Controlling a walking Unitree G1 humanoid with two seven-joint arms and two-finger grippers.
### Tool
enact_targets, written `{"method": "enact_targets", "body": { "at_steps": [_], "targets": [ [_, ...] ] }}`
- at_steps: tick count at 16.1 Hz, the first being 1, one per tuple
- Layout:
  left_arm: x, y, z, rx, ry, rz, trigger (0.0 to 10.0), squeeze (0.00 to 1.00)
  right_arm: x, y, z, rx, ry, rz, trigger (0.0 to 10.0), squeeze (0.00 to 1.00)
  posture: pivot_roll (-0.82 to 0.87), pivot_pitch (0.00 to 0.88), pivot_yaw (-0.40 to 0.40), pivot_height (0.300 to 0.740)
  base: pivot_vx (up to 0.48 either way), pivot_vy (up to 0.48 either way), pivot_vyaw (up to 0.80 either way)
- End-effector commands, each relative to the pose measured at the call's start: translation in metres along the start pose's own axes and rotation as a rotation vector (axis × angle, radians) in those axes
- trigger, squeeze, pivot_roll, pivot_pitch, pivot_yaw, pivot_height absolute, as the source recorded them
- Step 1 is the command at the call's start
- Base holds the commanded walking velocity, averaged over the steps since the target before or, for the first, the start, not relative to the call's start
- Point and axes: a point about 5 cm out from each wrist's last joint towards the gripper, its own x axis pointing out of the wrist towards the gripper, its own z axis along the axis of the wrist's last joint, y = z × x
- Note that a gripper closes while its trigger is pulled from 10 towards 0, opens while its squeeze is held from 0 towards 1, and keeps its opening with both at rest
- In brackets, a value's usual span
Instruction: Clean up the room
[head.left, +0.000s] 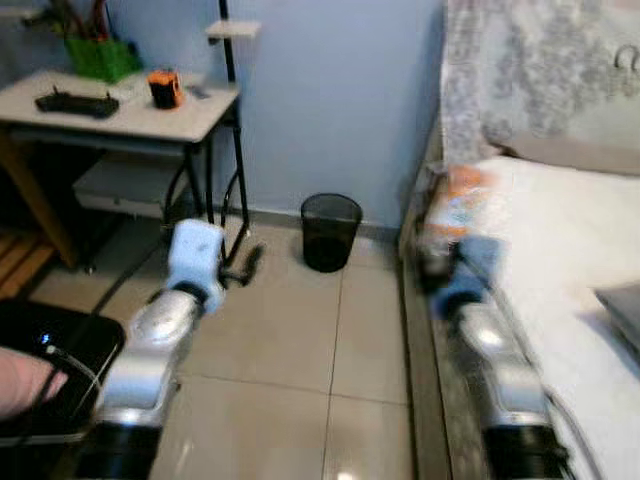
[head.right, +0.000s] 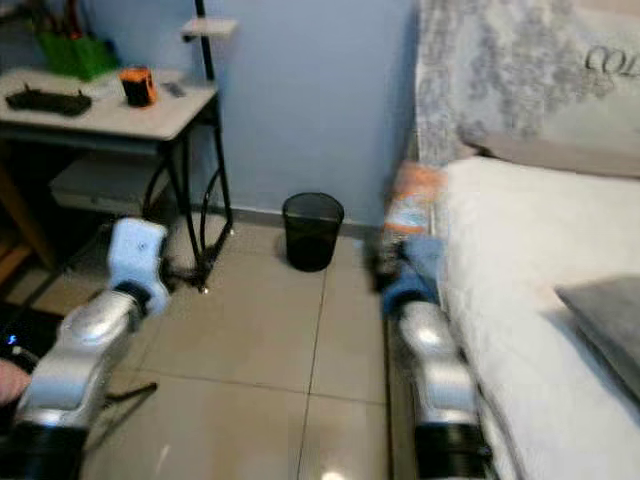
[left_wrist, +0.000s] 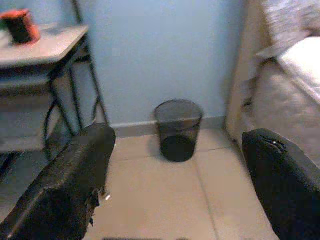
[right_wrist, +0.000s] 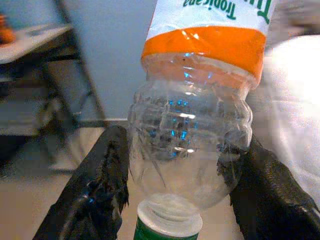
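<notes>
White bed (head.left: 560, 250): along the robot's right, grey patterned headboard behind, grey pillow at the near edge.
Blue wall (head.left: 330, 100): straight ahead.
Tiled floor (head.left: 300, 340): beige, glossy.
Table (head.left: 130, 110): white top on a black frame, at the left against the wall; carries an orange-and-black item (head.left: 165, 88), a black controller (head.left: 76, 103) and a green holder (head.left: 103, 55).
Waste bin (head.left: 331, 232): black mesh, upright on the floor at the foot of the wall, between table and bed.
Left gripper (left_wrist: 180, 190): raised, fingers spread wide, holding nothing, aimed at the bin.
Right gripper (right_wrist: 175, 185): at the bed's edge, fingers clamped on either side of the bottle.
Plastic bottle (right_wrist: 192, 125): clear, ribbed, orange-and-white label; in the right wrist view its long axis runs vertically with the green cap lowest.
</notes>
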Motion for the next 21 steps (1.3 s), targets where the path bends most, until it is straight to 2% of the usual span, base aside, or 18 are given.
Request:
{"method": "enact_targets", "body": {
  "at_steps": [1, 7, 12, 21],
  "targets": [
    [0.0026, -0.0047, 0.0076, 0.007, -0.025, -0.013, 10.0, 0.00, -0.0033, -0.0146, 0.0031, -0.008, -0.003, -0.046, 10.0, 0.00, -0.03, 0.000, -0.040, 0.740, 0.334, 0.000, 0.00],
    [0.0060, -0.0058, 0.0105, 0.033, -0.023, -0.020, 10.0, 0.00, 0.0003, -0.0146, 0.0034, -0.018, -0.001, -0.052, 10.0, 0.00, -0.04, 0.000, -0.038, 0.740, 0.312, 0.000, 0.00],
    [0.0085, -0.0099, 0.0106, 0.026, -0.022, -0.030, 10.0, 0.00, 0.0027, -0.0119, 0.0081, -0.015, -0.014, -0.041, 10.0, 0.00, -0.05, 0.000, -0.027, 0.740, 0.308, 0.000, 0.00],
    [0.0069, -0.0103, 0.0102, 0.019, -0.019, -0.045, 10.0, 0.00, 0.0005, -0.0127, 0.0038, 0.002, 0.002, -0.049, 10.0, 0.00, -0.04, 0.000, -0.027, 0.740, 0.330, 0.000, -0.08]
  ]
}}
